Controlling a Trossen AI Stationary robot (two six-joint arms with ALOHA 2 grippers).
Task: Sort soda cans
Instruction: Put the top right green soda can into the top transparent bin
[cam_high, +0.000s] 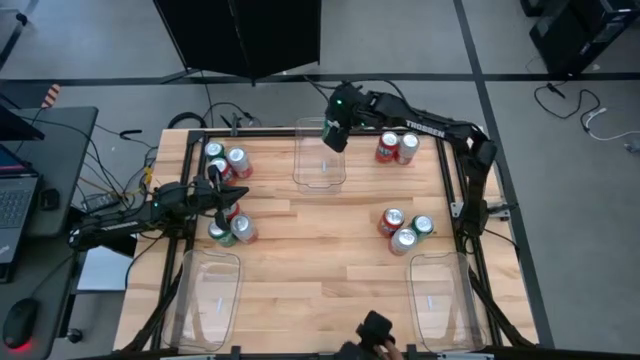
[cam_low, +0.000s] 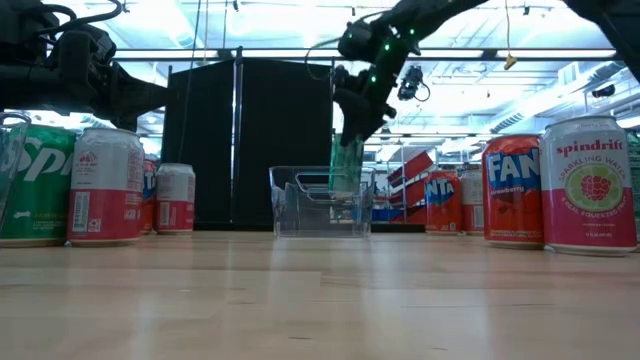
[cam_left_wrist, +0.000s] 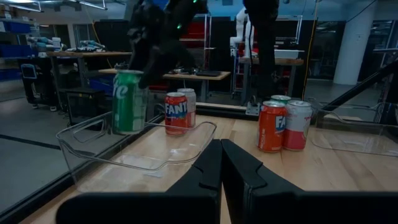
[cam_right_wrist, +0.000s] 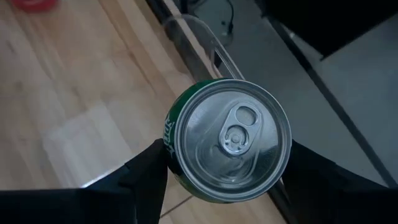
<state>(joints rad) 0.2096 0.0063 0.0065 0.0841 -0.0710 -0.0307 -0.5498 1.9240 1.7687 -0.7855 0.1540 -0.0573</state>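
In the high view the right gripper (cam_high: 335, 133) hides the green can (cam_right_wrist: 227, 138) clamped between its fingers, over the far clear tray (cam_high: 320, 172); the left gripper (cam_left_wrist: 221, 163) is closed, empty.

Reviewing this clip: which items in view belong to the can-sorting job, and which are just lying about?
Belongs to the job:
- green metal soda can held in the right tool
- red, green and silver-white metal soda cans grouped on the wooden table
- clear plastic rectangular trays

Just lying about:
- black computer mouse
- laptop on the side desk
- loose cables
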